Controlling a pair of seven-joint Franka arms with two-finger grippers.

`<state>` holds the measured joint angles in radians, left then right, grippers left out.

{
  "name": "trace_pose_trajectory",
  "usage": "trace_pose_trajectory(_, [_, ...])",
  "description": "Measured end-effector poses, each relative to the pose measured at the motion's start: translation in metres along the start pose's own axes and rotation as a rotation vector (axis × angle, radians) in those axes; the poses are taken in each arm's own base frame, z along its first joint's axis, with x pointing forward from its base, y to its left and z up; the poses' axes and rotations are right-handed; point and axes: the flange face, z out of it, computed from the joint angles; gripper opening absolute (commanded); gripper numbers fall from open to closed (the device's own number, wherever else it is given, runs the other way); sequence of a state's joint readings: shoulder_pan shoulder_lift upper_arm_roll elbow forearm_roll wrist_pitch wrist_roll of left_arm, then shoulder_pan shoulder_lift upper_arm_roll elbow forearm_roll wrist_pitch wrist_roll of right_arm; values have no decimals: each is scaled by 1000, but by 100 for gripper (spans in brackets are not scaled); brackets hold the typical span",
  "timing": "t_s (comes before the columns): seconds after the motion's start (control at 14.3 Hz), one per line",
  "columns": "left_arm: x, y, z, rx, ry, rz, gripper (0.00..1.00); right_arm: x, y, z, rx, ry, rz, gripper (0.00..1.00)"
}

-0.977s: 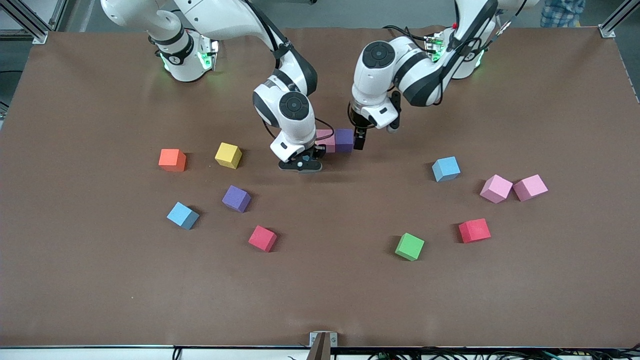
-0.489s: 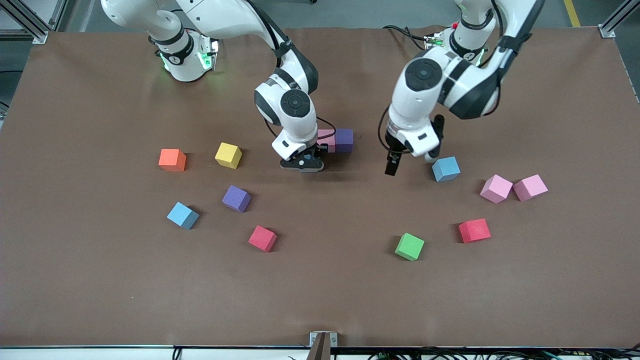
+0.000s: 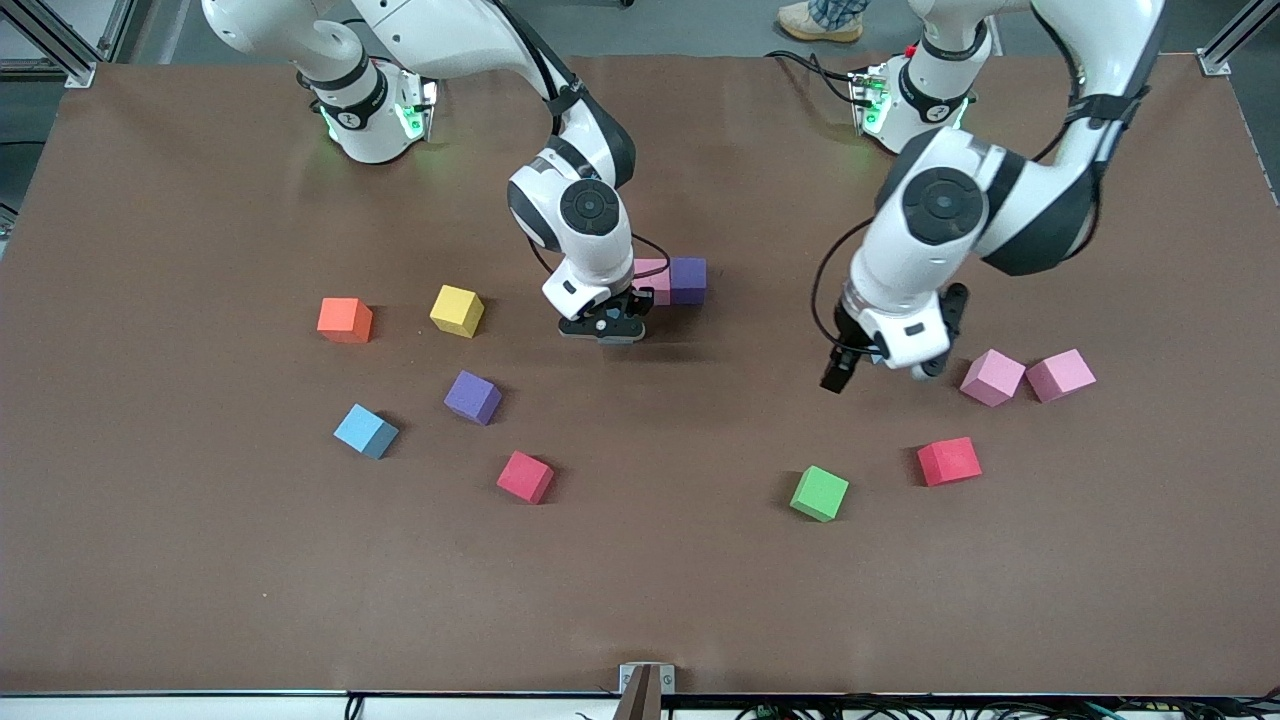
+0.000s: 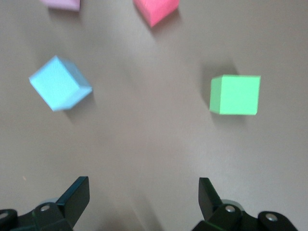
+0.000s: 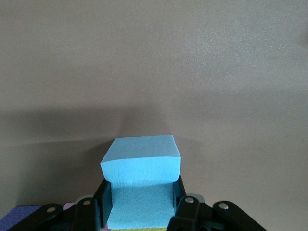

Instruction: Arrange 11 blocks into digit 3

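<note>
1. Brown table (image 3: 200, 560) carrying scattered foam blocks.
2. Right gripper (image 5: 139, 211), clamped on a blue block (image 5: 142, 166), low beside the touching pink block (image 3: 650, 275) and purple block (image 3: 688, 279).
3. Left gripper (image 4: 144, 202), fingers spread wide and empty, over bare table near another blue block (image 4: 60, 83) (mostly hidden in the front view), green block (image 3: 819, 493) and red block (image 3: 948, 461).
4. Orange cube (image 3: 344, 320) beside yellow block (image 3: 456, 310), toward the right arm's end.

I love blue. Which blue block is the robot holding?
The blue block clamped in the right gripper, beside the pink and purple pair. The others lie free on the table.
</note>
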<state>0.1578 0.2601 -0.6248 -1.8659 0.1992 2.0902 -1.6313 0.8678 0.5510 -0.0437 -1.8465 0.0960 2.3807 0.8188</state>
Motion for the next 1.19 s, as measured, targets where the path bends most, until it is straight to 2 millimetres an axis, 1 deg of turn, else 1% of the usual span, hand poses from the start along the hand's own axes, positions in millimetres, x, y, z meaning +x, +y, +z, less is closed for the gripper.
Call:
trace_pose_trajectory(0.07, [14, 3, -9, -3, 2, 29, 100, 0, 0, 0, 0, 0, 1, 5])
trace_pose_trajectory(0.21, [35, 6, -16, -10, -1, 93, 100, 0, 0, 0, 0, 0, 3, 6])
trace_pose_trajectory(0.42, [67, 11, -13, -19, -17, 195, 100, -1, 0, 0, -1, -1, 5, 6])
trace_pose_trajectory(0.56, [93, 15, -11, -23, -32, 271, 100, -2, -1, 0, -1, -1, 12, 7])
trace_pose_trajectory(0.77, [128, 24, -14, -22, -46, 350, 100, -3, -1, 0, -1, -2, 23, 7])
trace_pose_trajectory(0.91, [144, 30, -11, 16, -21, 406, 100, -3, -1, 0, -1, -2, 24, 7])
trace_pose_trajectory(0.98, [151, 33, -6, 32, -9, 439, 100, -3, -1, 0, -2, -2, 24, 8])
trace_pose_trajectory(1.12, [158, 37, 8, 50, -3, 515, 100, -3, -1, 0, -2, -2, 23, 9])
trace_pose_trajectory(1.19, [162, 37, 10, 55, -1, 554, 100, -3, -1, 0, -2, -2, 22, 9])
